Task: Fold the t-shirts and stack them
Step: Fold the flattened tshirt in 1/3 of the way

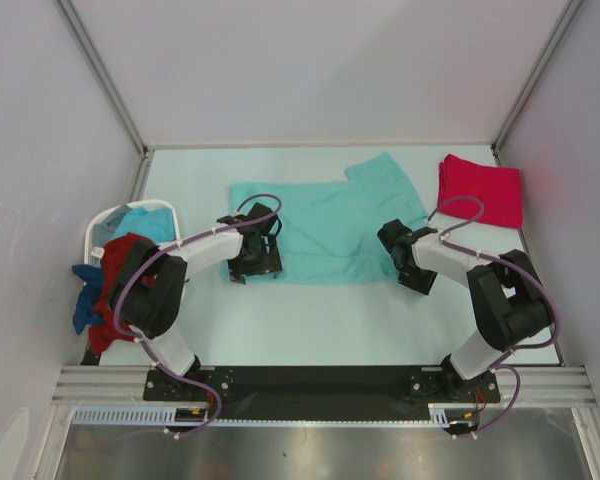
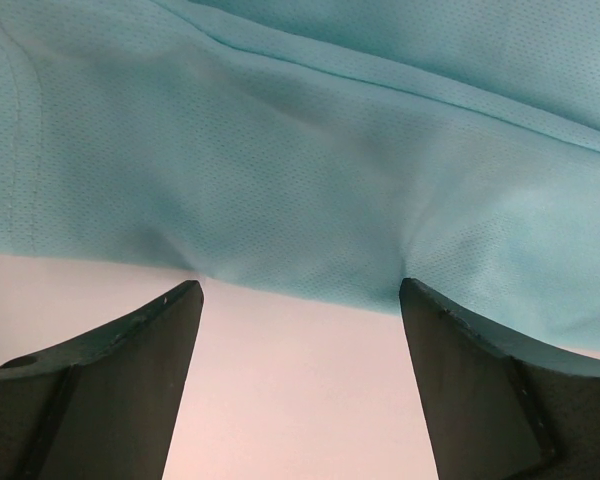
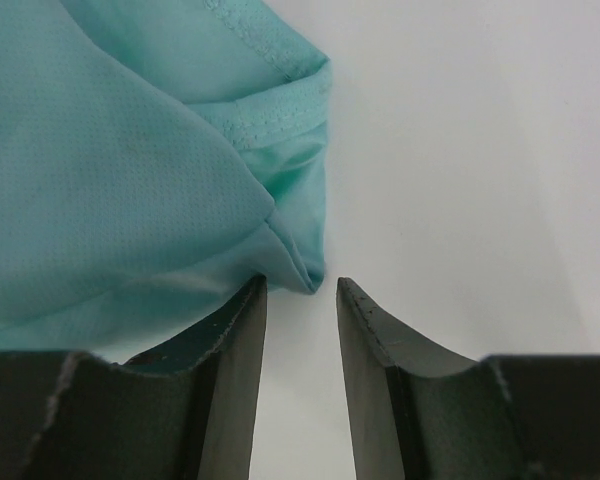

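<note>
A light teal t-shirt (image 1: 330, 225) lies spread flat in the middle of the table, one sleeve toward the back right. My left gripper (image 1: 252, 268) is open wide at its near left hem. In the left wrist view the cloth (image 2: 310, 150) edge lies just past the fingertips (image 2: 300, 290), with bare table between them. My right gripper (image 1: 400, 264) is at the near right corner, open with a narrow gap. That corner (image 3: 130, 180) ends just ahead of the gap (image 3: 301, 283), and the left finger (image 3: 235, 340) touches the cloth. A folded pinkish-red t-shirt (image 1: 480, 190) lies at the back right.
A white laundry basket (image 1: 96, 232) stands at the left edge. It holds a light blue shirt (image 1: 145, 222) and a dark red one (image 1: 115, 265), and a blue one (image 1: 83, 310) hangs over its side. Enclosure walls ring the table.
</note>
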### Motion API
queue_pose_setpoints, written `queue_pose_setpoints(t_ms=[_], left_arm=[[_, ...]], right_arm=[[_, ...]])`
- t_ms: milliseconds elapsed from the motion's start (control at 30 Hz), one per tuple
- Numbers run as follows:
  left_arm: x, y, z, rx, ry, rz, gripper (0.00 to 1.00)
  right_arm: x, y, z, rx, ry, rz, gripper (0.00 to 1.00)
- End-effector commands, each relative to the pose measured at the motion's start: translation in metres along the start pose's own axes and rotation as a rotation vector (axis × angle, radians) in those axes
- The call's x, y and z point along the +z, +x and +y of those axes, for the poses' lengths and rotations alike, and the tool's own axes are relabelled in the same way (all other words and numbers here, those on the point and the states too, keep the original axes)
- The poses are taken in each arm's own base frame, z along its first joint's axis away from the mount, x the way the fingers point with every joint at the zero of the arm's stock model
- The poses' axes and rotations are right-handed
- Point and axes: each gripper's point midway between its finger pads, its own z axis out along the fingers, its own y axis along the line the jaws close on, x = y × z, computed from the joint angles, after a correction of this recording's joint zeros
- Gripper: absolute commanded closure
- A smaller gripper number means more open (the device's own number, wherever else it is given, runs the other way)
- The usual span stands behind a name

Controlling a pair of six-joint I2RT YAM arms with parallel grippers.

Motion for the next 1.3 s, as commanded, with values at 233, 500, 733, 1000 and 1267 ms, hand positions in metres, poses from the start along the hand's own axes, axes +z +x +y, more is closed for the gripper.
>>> queue_pose_setpoints(t_ms=[233, 500, 733, 1000, 1267], left_arm=[[-0.014, -0.004, 0.0, 0.005, 0.027, -0.029, 0.14], [-0.014, -0.004, -0.001, 0.008, 0.028, -0.028, 0.14], [-0.014, -0.005, 0.0, 0.008, 0.027, -0.032, 0.14], [-0.01, 0.0, -0.001, 0.001, 0.026, -0.01, 0.17], [-0.011, 0.0, -0.001, 0.004, 0.03, -0.017, 0.17]], right_arm=[[0.02, 0.002, -0.001, 0.017, 0.017, 0.018, 0.88], [0.016, 0.01, -0.02, -0.003, 0.07, 0.044, 1.0], [0.012, 0.016, -0.039, -0.027, 0.135, 0.063, 1.0], [0.005, 0.014, -0.049, 0.0, 0.139, 0.061, 1.0], [-0.01, -0.006, -0.021, 0.01, -0.012, -0.024, 0.73]])
